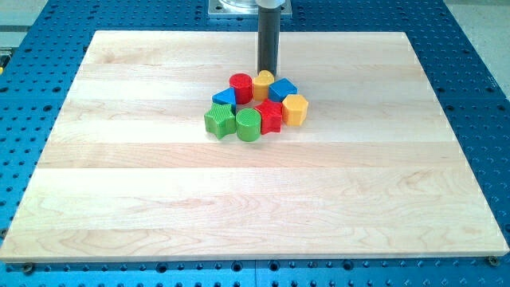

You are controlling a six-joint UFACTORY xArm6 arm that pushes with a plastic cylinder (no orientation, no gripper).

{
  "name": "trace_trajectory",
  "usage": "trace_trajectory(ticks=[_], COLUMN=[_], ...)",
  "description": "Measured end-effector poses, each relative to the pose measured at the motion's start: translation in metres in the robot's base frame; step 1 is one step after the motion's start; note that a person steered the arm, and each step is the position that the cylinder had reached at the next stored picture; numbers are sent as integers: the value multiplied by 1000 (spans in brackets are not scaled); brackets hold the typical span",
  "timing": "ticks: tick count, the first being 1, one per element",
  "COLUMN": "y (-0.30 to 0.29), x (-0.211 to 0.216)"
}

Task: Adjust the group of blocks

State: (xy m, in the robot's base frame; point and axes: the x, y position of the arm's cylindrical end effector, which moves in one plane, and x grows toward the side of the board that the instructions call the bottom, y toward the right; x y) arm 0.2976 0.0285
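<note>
The blue perforated frame (470, 88) lay widest, showing around every edge of the pale wooden bench (255, 199) that carried everything. My arm came down from the view's top as one straight dark rod (268, 36), upright. I had no fingers to clench or release, only that rod. My tip (267, 72) stood at the top edge of the group of blocks, which sat packed together just below it toward the view's bottom.

The yellow block (264, 83), rounded on top, sat right under my tip, touching or nearly so; I could not tell which. The red cylinder (241, 86) stood just to the view's left of my tip, and the blue cube (283, 89) just to its right. Further down from my tip, the blue triangular block (225, 97) lay left, and the yellow hexagonal block (295, 109) right. Farthest from my tip ran the bottom row: the green star-shaped block (219, 119), the green cylinder (249, 124) and the red star-shaped block (271, 115), pressed side by side.
</note>
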Motion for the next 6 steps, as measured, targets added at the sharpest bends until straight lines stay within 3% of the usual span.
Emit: trace_trajectory(ticks=[2,4,6], y=[57,66,90], x=[-28,1,82])
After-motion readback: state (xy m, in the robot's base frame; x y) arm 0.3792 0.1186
